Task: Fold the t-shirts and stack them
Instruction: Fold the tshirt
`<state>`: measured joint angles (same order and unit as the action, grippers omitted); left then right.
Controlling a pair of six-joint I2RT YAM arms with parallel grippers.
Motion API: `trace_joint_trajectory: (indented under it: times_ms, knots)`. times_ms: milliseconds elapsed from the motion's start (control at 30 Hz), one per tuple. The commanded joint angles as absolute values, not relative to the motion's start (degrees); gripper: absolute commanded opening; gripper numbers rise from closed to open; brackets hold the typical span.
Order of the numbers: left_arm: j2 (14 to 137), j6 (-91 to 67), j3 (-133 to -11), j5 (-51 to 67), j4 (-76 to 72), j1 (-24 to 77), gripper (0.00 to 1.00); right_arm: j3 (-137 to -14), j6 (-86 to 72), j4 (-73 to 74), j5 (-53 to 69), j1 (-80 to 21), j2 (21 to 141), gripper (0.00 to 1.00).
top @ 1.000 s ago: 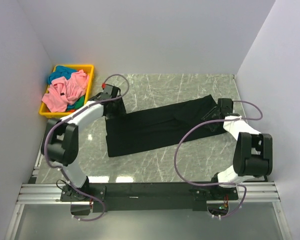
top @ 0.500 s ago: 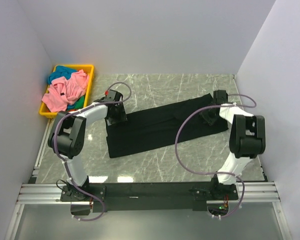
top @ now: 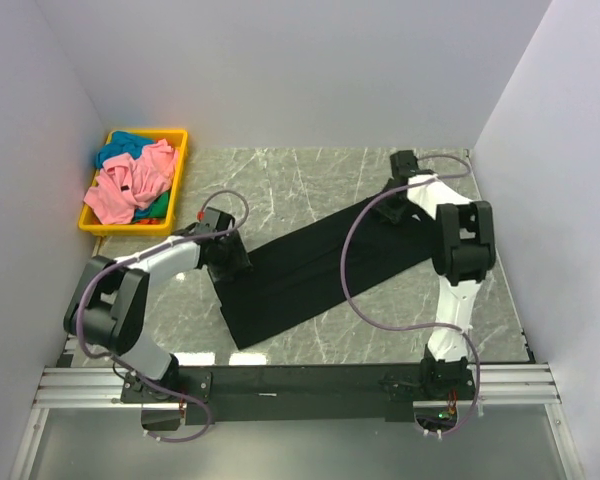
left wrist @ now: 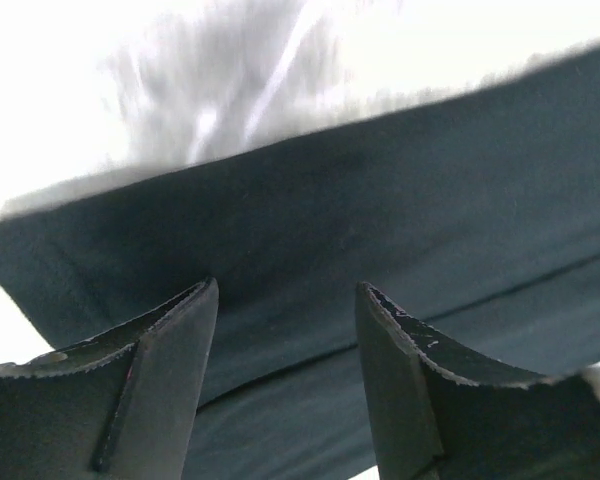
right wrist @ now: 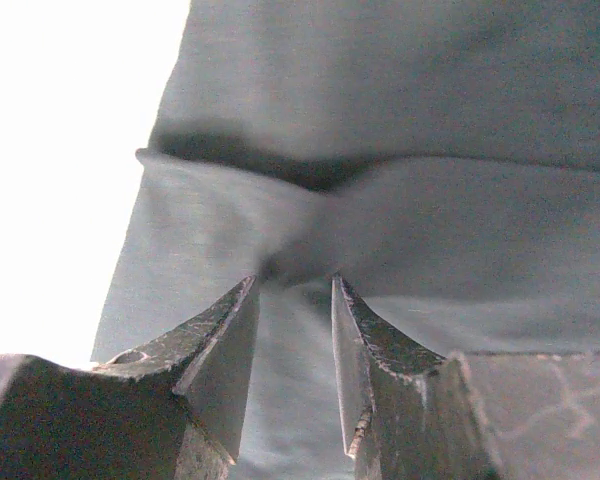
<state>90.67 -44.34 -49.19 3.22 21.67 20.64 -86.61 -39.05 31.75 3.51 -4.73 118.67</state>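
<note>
**Black shirt lies diagonally**

On the worktop (top: 310, 170), the black t-shirt (top: 310, 265) has its long axis running near-left to far-right. The pink t-shirt (top: 130, 185) and teal t-shirt (top: 128, 141) sit in the yellow bin (top: 170, 131), far left. The right gripper (right wrist: 295, 285) has its jaws part open at the black fabric. The left gripper (left wrist: 287, 290) has its jaws apart over it.

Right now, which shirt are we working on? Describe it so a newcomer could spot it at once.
On the marble table, ignore the yellow bin at its far left corner and look mid-table. The black shirt lies there in a long slanted band, spread out, while the pink shirt and teal shirt sit heaped in the bin.
</note>
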Motion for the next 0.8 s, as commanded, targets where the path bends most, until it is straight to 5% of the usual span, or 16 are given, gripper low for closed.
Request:
trace_joint_trajectory:
  times_ms: [0,767]
  knots:
    - [90.01,-47.46,-43.34,7.91,28.13,22.67,0.65,-93.93,-37.97,36.03,4.3,-8.51,121.63,0.42]
    - [77.78,-56.07,-33.31,19.07,26.54,35.15,0.77,-122.08,-27.69,36.92,12.14,-26.1,139.75,0.44]
